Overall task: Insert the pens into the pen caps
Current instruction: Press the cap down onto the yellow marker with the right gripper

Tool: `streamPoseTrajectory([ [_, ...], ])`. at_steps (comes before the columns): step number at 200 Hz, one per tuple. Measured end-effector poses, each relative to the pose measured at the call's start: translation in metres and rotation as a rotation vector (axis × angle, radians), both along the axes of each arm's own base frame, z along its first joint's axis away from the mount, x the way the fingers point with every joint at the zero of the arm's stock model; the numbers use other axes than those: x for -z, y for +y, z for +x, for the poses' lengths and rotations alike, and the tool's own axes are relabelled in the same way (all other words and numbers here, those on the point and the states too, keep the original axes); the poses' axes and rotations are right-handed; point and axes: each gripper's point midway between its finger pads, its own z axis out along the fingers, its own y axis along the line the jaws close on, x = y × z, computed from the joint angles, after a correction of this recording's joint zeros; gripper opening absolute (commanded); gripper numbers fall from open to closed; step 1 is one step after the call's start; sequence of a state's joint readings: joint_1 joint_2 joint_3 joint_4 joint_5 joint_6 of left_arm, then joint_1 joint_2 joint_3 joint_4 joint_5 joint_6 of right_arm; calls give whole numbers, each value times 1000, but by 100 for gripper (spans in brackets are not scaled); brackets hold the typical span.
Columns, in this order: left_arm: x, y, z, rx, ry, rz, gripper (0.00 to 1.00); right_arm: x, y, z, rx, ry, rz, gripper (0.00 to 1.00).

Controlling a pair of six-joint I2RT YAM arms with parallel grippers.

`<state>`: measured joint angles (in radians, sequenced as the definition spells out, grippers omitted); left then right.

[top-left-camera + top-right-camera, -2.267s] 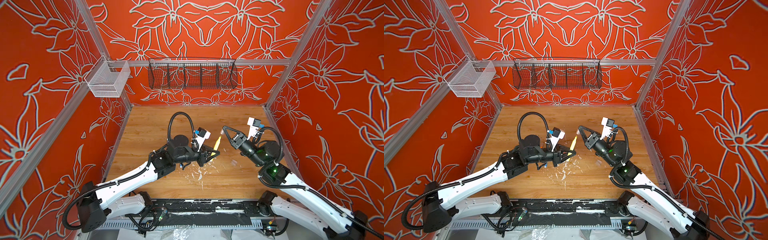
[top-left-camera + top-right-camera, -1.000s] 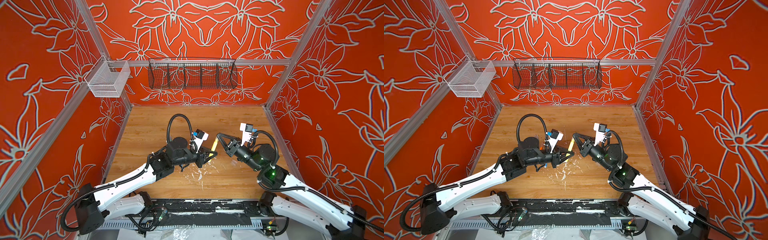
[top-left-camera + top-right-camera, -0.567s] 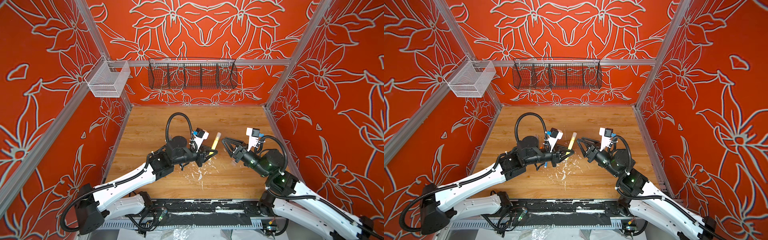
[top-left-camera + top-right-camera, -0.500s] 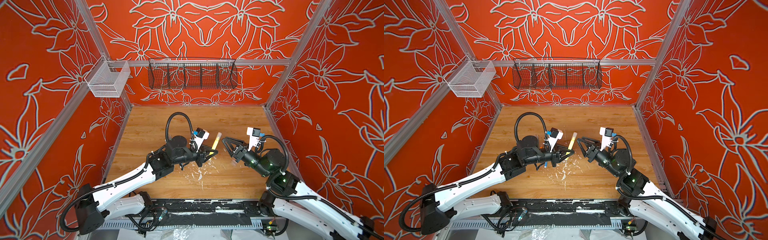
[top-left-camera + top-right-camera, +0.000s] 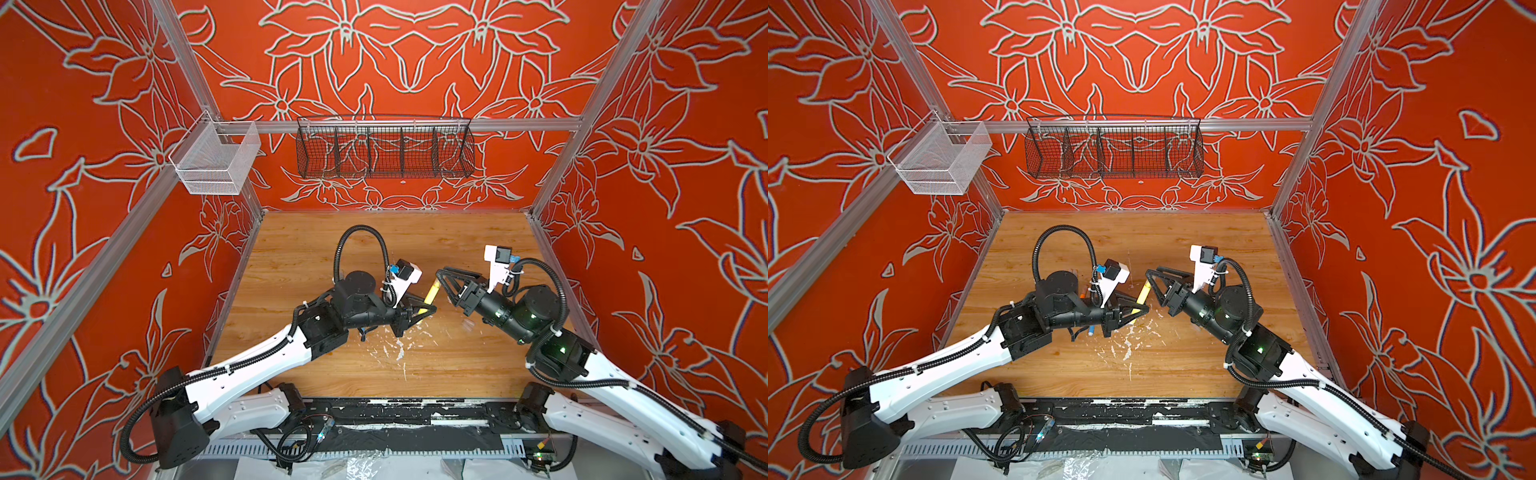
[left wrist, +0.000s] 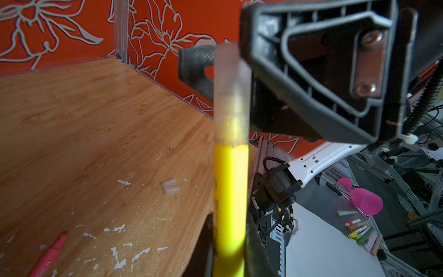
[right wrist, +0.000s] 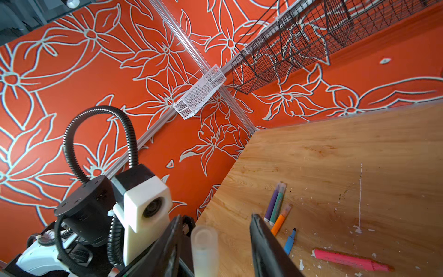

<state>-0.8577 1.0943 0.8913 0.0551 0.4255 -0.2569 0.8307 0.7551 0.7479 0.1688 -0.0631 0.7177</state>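
The left gripper point(image 5: 423, 309) is squeezed tight on the yellow pen point(image 5: 430, 294), up over the middle of the table point(image 5: 311, 249). A clear cap point(image 6: 231, 96) sits on its tip. The right gripper point(image 5: 441, 277) is partly open, one finger on each side of the cap, not touching.

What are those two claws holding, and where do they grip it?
The left gripper clamps the yellow pen by the rear of its barrel, away from its capped tip; the right gripper stands open, holding nothing.
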Motion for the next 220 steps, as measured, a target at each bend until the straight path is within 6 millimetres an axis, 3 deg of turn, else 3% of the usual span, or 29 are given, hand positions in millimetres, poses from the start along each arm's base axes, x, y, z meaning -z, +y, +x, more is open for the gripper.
streamPoseTrajectory([
  [93, -2, 0, -1, 6, -4, 3, 0, -9, 8, 3, -15, -3, -2, 43],
  [135, -2, 0, -1, 7, -5, 3, 0, -12, 13, 5, -29, -4, -7, 12],
  [153, -1, 0, -1, 5, -2, 7, 0, -10, 14, 6, -28, 2, -11, 3],
  [189, 2, -1, -1, 8, 4, 14, 0, -5, 11, 3, -31, 0, 10, 0],
  [220, 16, -7, -2, 25, 29, 49, 0, 12, 3, -2, -17, 4, 33, 0],
])
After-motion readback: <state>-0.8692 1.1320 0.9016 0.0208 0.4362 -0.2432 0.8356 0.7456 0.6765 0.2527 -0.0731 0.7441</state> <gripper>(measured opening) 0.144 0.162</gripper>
